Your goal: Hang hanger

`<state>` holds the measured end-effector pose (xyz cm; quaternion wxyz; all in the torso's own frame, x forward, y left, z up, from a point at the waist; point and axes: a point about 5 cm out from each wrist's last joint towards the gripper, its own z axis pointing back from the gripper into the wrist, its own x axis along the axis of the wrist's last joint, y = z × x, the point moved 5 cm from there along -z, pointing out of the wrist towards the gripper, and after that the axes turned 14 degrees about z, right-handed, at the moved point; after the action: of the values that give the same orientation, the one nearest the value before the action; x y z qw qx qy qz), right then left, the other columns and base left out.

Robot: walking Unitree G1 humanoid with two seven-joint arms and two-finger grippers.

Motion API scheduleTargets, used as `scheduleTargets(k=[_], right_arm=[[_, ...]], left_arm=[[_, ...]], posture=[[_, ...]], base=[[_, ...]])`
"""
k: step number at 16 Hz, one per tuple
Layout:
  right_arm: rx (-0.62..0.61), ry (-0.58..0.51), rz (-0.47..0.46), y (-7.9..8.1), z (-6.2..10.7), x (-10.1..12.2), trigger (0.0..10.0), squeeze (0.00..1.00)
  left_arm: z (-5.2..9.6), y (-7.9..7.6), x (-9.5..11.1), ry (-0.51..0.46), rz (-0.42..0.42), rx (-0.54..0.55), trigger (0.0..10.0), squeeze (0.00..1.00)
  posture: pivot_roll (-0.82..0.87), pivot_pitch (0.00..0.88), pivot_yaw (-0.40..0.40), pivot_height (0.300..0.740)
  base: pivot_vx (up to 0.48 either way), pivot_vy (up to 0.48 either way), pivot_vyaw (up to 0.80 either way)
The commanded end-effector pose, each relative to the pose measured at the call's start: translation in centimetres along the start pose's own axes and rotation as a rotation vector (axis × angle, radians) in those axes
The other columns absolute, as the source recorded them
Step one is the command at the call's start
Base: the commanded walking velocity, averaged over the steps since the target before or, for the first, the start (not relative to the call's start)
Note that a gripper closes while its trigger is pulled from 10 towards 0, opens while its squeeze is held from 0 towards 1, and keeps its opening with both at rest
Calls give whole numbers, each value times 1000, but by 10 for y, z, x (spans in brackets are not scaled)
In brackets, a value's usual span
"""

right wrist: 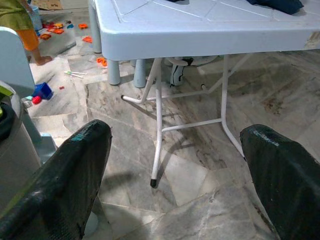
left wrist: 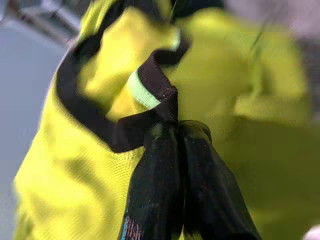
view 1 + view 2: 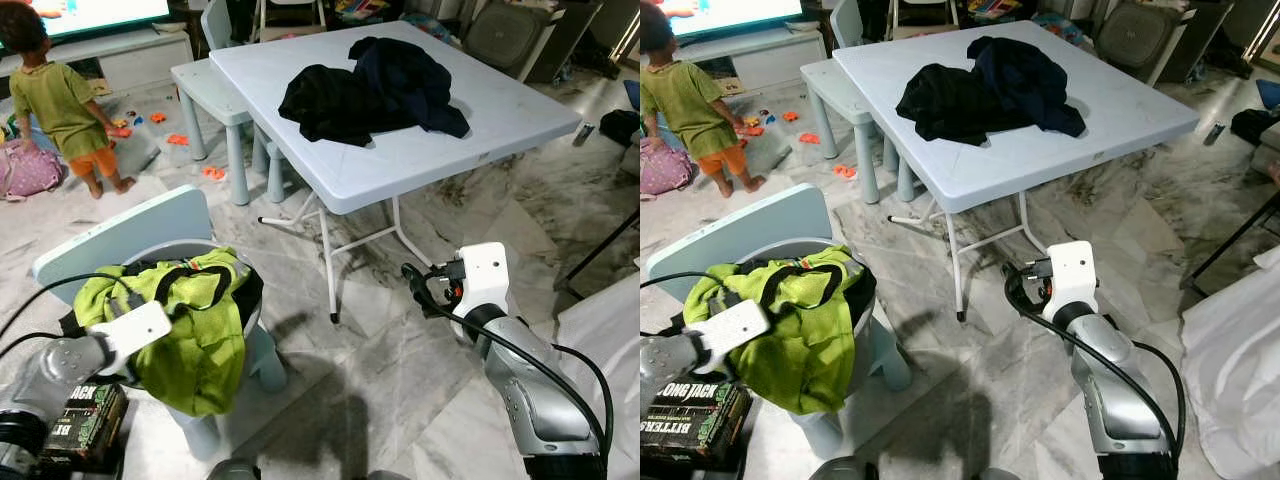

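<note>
Pinching the yellow shirt's black collar, left gripper closed.

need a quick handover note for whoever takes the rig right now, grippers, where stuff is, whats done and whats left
Left gripper: shut on the black collar trim of the yellow-green shirt, which lies heaped in a grey basket on the small light-blue chair.
Right gripper: open, holding nothing, above the marble floor near the folding table.
Dark clothes lie piled on the table.
Done: shirt gripped. Left: lift it and hang it; I can't make out a hanger or rail.
A child stands beyond the chair, so move carefully.
</note>
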<state>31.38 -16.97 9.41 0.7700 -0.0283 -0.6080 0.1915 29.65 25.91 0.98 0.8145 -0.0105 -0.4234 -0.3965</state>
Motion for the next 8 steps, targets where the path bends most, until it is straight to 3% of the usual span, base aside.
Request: scheduleTargets(k=[1,4,6,7,8], right_arm=[[-8,-11,5,-2,-1,4,10000,0],[-7,-11,5,-1,-1,4,10000,0],[-6,-10,5,0,-1,3,10000,0],[-6,-9,5,0,-1,3,10000,0],[-6,-9,5,0,-1,3,10000,0]], left_arm=[[-4,-8,15,-47,13,-59,0,0],[-7,-22,21,-72,46,-131,0,0],[-9,-22,25,-91,75,-121,0,0],[-9,-22,22,-80,59,-117,2824,0],[-6,-23,18,-51,18,-120,10000,0]], posture=[[28,1,-22,740],[29,0,-19,740],[30,0,-17,740],[30,0,-17,740],[30,0,-17,740]], base=[[0,0,0],[0,0,0],[0,0,0],[0,0,0],[0,0,0]])
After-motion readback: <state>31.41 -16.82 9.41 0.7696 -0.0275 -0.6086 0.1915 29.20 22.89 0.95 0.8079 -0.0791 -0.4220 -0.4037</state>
